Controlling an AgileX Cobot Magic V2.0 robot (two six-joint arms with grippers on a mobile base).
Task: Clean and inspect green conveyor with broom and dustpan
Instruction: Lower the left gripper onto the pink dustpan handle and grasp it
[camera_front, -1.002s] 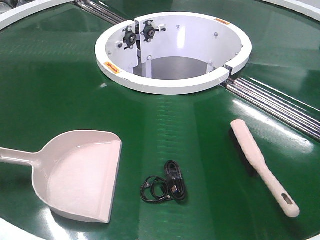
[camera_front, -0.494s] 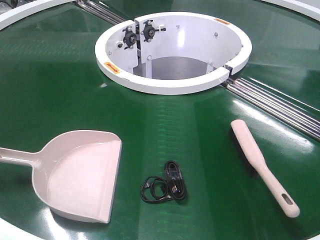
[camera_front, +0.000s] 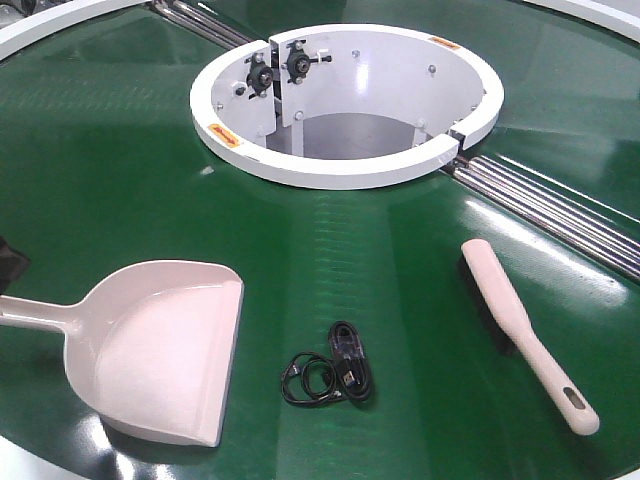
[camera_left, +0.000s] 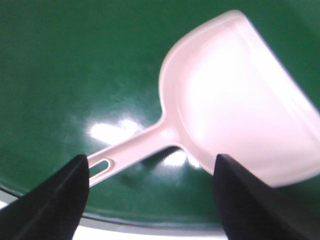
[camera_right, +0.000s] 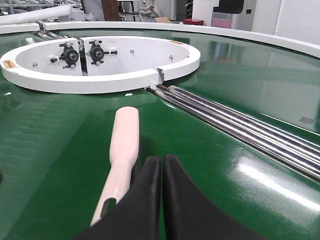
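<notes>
Left tool (camera_left: 150, 161) spread wide, dustpan (camera_left: 240, 95) handle between fingers (camera_left: 55, 200).
Right tool (camera_right: 161, 160) closed, empty; broom (camera_right: 124, 140) beside at 10 o'clock.

A curved green conveyor (camera_front: 120, 180) is filling an industrial workshop.
Steel rollers (camera_right: 240, 127) and a white ring housing (camera_front: 340, 172) are breaking its glossy belt; workshop clutter (camera_right: 165, 10) is crowding the background.

Bright overhead light; glare streaks on green conveyor (camera_front: 100, 180); left wrist view blurred, dustpan (camera_left: 240, 100) overexposed.
</notes>
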